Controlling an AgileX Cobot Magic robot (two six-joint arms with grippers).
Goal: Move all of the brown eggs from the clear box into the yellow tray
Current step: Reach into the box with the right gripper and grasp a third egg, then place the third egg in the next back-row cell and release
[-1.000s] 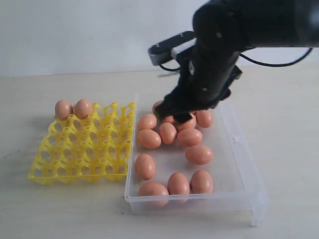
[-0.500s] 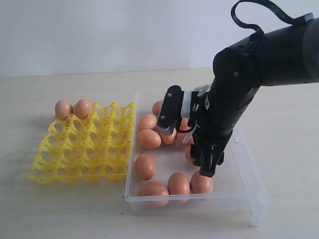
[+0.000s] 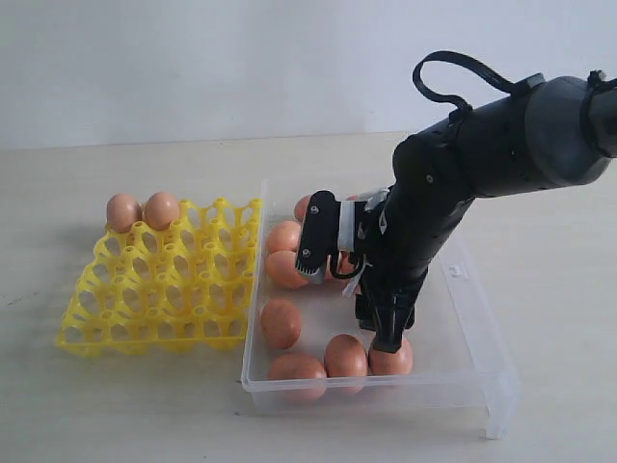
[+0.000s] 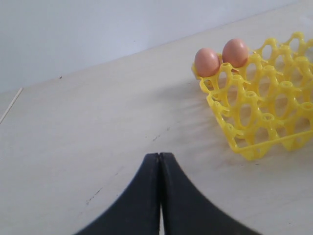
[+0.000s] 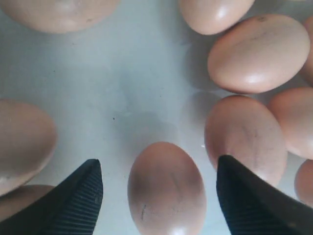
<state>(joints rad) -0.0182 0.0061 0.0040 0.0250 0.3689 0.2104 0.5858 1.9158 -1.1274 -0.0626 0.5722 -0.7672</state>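
Observation:
The clear box [image 3: 474, 328] holds several brown eggs, among them three along its near wall [image 3: 345, 355]. My right gripper [image 3: 385, 338] reaches down into the box, just above the egg behind the rightmost egg of that row [image 3: 394, 362]. In the right wrist view this gripper [image 5: 157, 164] is open, with one egg [image 5: 166, 188] lying between its fingers, apart from both; other eggs [image 5: 259, 51] crowd one side. The yellow tray [image 3: 154, 289] left of the box carries two eggs [image 3: 123, 210] in its far left corner. My left gripper [image 4: 160, 155] is shut and empty over bare table, short of the tray [image 4: 264, 112].
The box floor [image 5: 122, 93] shows bare plastic beside the egg between the fingers. The right arm [image 3: 453, 174] hides the eggs in the middle of the box. A latch tab [image 3: 457, 272] sits on the box's right wall. The tray touches the box's left wall.
The right arm has swung from the back of the box toward its near wall and dropped lower, bringing the open gripper down over an egg behind the near row. No egg has moved.

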